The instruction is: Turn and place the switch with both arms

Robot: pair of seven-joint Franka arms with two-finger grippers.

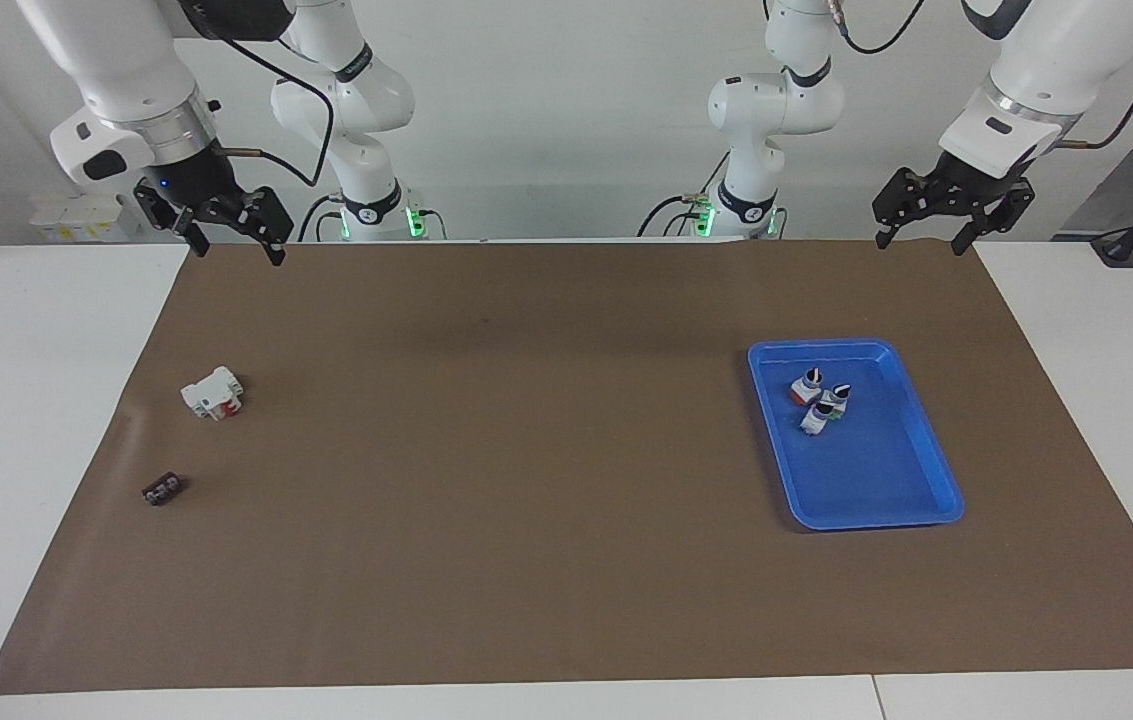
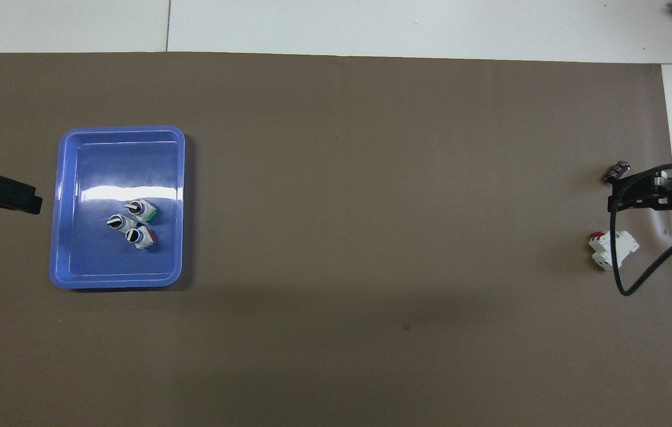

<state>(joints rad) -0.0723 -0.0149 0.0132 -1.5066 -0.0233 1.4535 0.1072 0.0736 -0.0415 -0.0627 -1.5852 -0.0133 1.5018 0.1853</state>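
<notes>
The switch (image 1: 814, 420) (image 2: 141, 210), white-grey with a green part and a black knob, lies in the blue tray (image 1: 886, 490) (image 2: 116, 148) toward the left arm's end of the table. It sits beside two similar switches. My left gripper (image 1: 919, 243) (image 2: 36, 204) hangs open in the air over the mat's edge, off to the side of the tray, holding nothing. My right gripper (image 1: 237, 255) (image 2: 611, 203) waits open and empty, up over the mat at the right arm's end.
In the tray, a red-based knob switch (image 1: 805, 388) (image 2: 141, 237) lies nearest the robots. A white block with a red part (image 1: 214, 392) (image 2: 611, 249) and a small dark part (image 1: 163, 489) (image 2: 617, 171) lie on the brown mat (image 1: 526, 450).
</notes>
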